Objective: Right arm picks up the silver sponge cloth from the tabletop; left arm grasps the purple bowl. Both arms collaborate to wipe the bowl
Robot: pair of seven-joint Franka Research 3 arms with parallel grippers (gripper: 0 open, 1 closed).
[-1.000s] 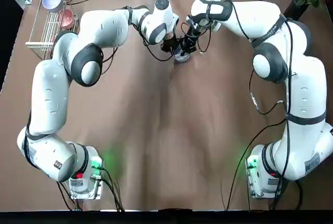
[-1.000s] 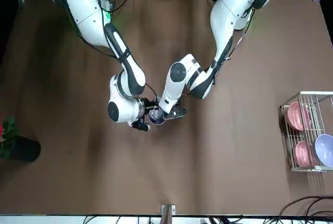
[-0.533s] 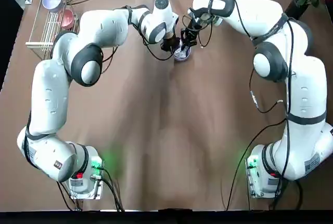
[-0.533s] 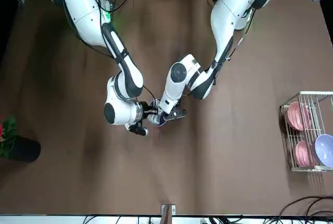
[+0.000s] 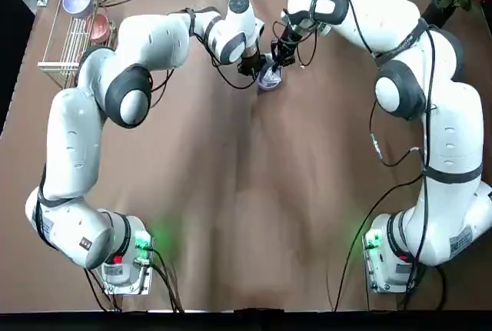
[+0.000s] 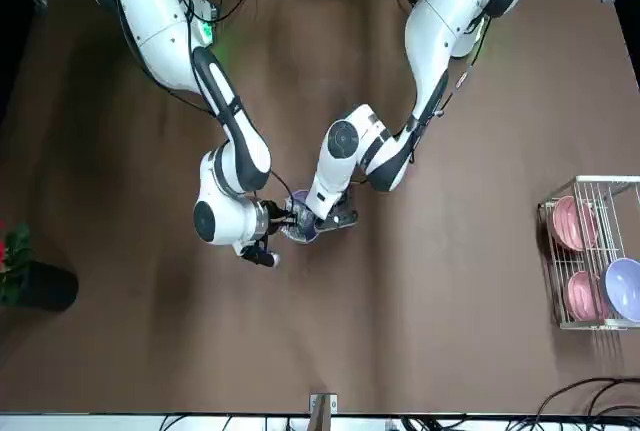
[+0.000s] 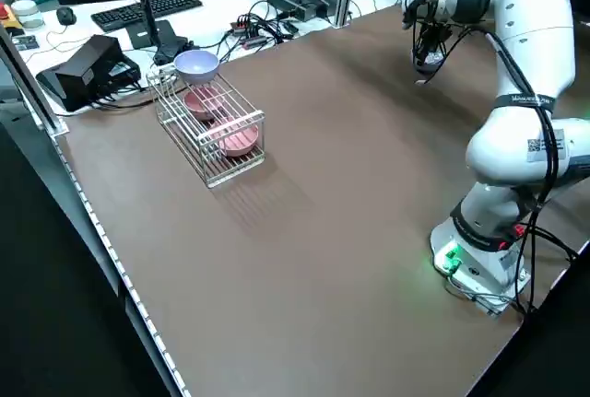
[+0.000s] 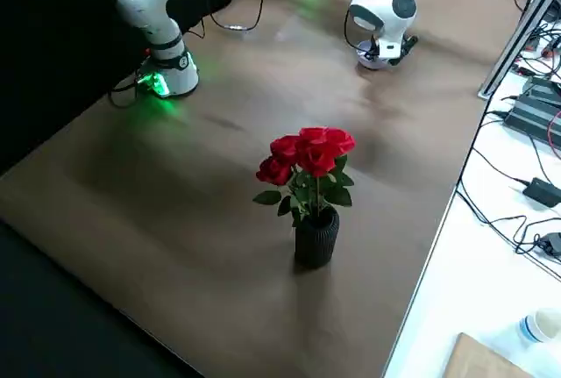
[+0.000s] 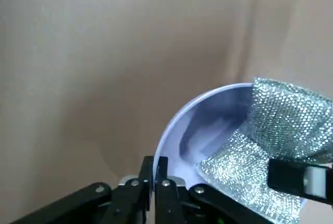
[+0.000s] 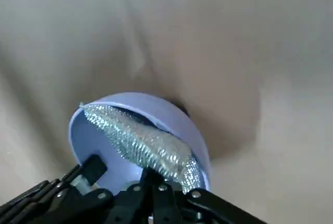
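Lavender bowl (image 9: 192, 135) pinched by left tool (image 9: 155, 182); right tool (image 10: 151, 182), angled bowlward, clamps silver cloth (image 10: 148, 143).

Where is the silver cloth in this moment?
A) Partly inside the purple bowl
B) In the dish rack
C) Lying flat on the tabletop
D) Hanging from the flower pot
A: the silver cloth reaches over the rim and into the purple bowl.

top: o/head, down; front: opp. robot; both see tabletop (image 5: 231, 231), arms
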